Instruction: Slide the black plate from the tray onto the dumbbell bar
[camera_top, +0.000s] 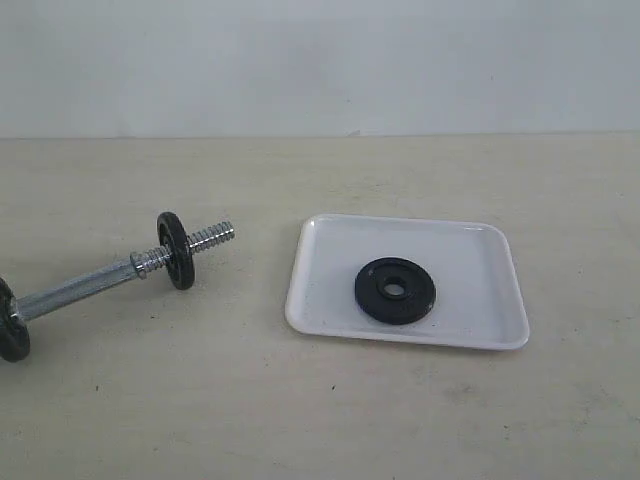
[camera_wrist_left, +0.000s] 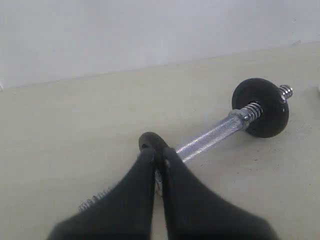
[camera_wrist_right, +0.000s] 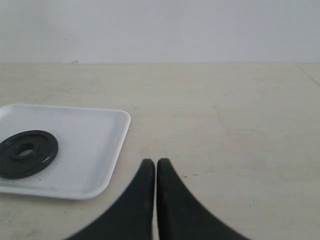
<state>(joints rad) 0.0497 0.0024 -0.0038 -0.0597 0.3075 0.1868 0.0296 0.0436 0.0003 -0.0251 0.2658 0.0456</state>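
The black plate lies flat near the middle of the white tray, its hole facing up; the right wrist view shows the same black plate on the tray. The dumbbell bar lies left of the tray, with a black disc and bare thread at the end nearer the tray. In the left wrist view my left gripper is shut and empty, above the dumbbell bar near its other disc. My right gripper is shut and empty, hanging beside the tray. Neither gripper shows in the exterior view.
A pale beige tabletop carries everything, with a white wall behind it. The bar's second disc sits at the exterior view's left edge.
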